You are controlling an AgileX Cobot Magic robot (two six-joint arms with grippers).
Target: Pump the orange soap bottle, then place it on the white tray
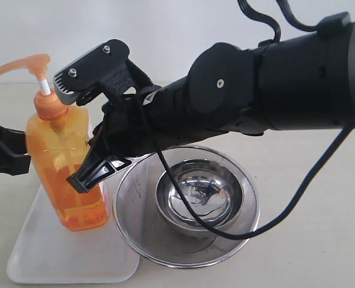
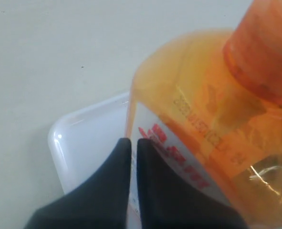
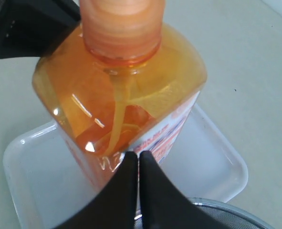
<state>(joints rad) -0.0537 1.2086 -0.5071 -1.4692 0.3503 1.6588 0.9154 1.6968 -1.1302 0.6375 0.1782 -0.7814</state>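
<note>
The orange soap bottle (image 1: pixel 69 174) stands upright on the white tray (image 1: pixel 57 258), its pump head (image 1: pixel 21 65) raised and pointing left. My right gripper (image 1: pixel 75 180) is shut, its tips against the bottle's right side at mid height, with nothing between the fingers. The right wrist view shows the same: the shut gripper (image 3: pixel 138 155) just in front of the bottle (image 3: pixel 117 86), above the tray (image 3: pixel 207 157). My left gripper (image 1: pixel 26 161) is shut beside the bottle's left side. In its own view the gripper (image 2: pixel 133 140) touches the label of the bottle (image 2: pixel 203 95) over the tray (image 2: pixel 83 143).
A round steel mesh strainer (image 1: pixel 129 228) holding a steel bowl (image 1: pixel 198 198) sits right of the tray, overlapping its right edge. My right arm (image 1: pixel 255 84) spans above the strainer. The strainer's rim (image 3: pixel 226 217) shows under the right gripper.
</note>
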